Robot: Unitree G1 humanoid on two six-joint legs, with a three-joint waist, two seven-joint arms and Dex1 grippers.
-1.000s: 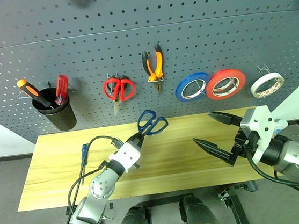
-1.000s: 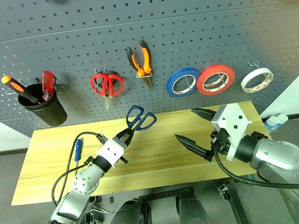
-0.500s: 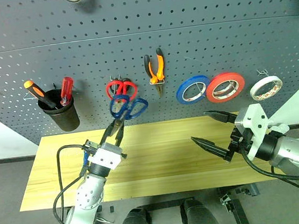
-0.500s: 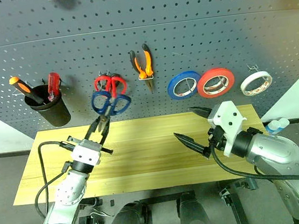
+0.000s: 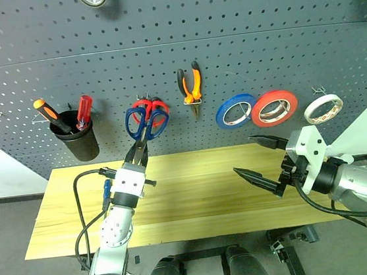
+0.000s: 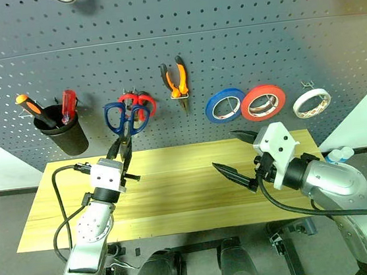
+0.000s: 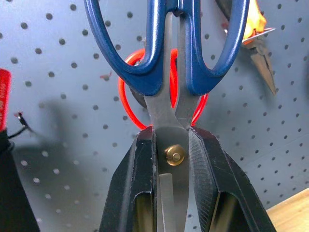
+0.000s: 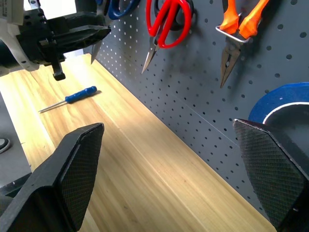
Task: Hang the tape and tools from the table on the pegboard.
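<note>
No text, label, brand, number or sign can be read anywhere.

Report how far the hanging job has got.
Done: the pliers and the red tape hang on the pegboard. In hand: the left claw is shut on the blue-handled scissors, raised by the red scissors. Left: the blue screwdriver lies on the table.
</note>
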